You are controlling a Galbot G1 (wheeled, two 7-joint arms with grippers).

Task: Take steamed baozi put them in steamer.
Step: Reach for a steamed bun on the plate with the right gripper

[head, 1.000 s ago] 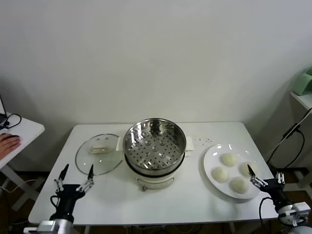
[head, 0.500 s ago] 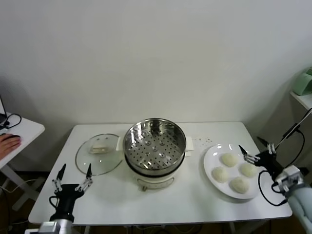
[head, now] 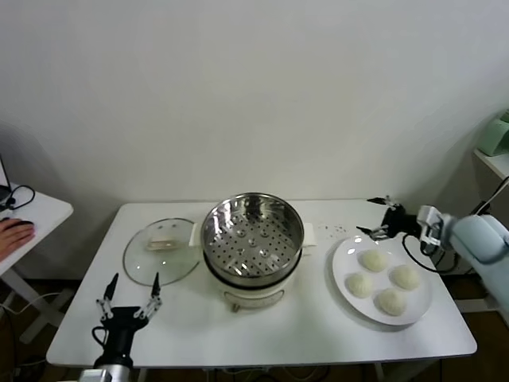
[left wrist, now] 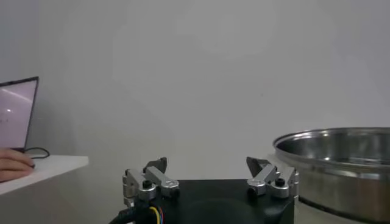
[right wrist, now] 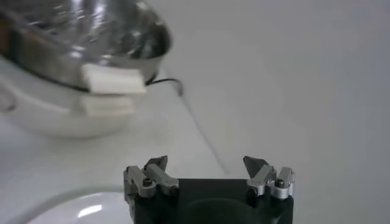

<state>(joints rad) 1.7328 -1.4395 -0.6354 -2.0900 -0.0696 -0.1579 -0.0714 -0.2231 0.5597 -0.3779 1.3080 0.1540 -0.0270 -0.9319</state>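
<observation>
right gripper (head: 380, 216) spread wide and empty, hovering beyond the plate (head: 343, 267), probably lining up on the baozi (head: 372, 260); steamer (head: 252, 236) lidless for loading; left gripper (head: 130, 296) idle, spread wide

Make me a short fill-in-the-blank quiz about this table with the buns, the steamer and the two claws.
1. The white plate holds ____ buns.
2. The steamer has ____ buns in it.
3. The glass lid lies flat on the table, on the robot's ____ of the steamer.
4. The right claw hangs open by the plate's far edge, and the left claw is open near the table's ____ edge.

Missing words: four; no; left; front
</observation>
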